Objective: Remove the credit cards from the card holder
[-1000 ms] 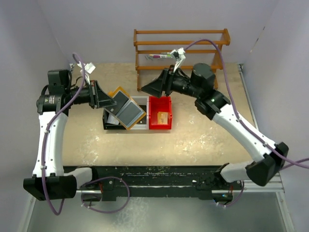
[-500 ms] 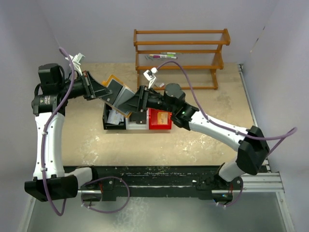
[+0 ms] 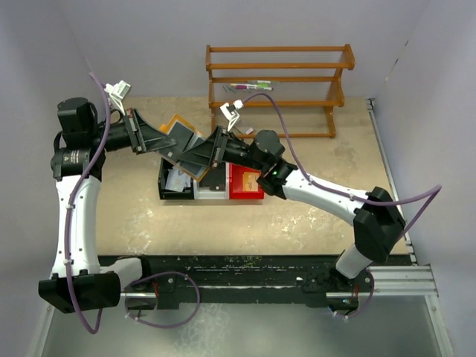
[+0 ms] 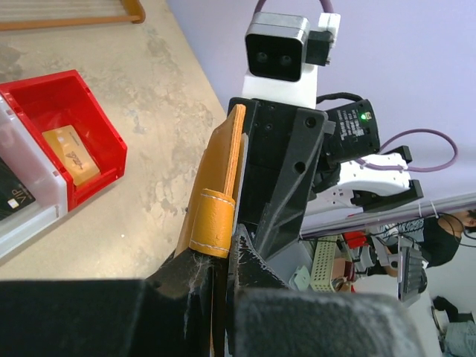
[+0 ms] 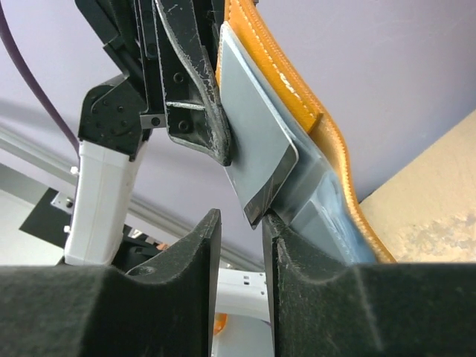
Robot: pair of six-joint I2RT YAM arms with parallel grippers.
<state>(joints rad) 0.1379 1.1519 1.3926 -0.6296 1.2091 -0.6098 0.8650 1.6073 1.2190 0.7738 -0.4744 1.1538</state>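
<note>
Reading this as the pull step, with the grab not made yet. The tabletop [image 3: 297,216] carries a wooden rack [image 3: 279,74] at the back and three bins in a row: black bin [image 3: 172,190], clear bin [image 3: 212,187], red bin [image 3: 246,184] with a tan card-like item in it.

Above the bins the left gripper [image 3: 160,141] is clamped tight on the card holder [image 4: 216,201] and holds it open in the air, pale inside facing the right arm. One grey credit card [image 5: 253,134] sticks out of its pocket.

The right gripper [image 5: 239,223] is narrow and straddles that card's free corner. One pad [image 5: 274,230] looks to touch the card, a gap shows on the other side, so no pinch.

To do it well:
- Get more card between the pads before clamping; a corner-only bite will likely slip.
- Pull along the pocket line, not sideways, or the card binds and the holder twists in the left grip.
- Hold the left arm rigid.
</note>
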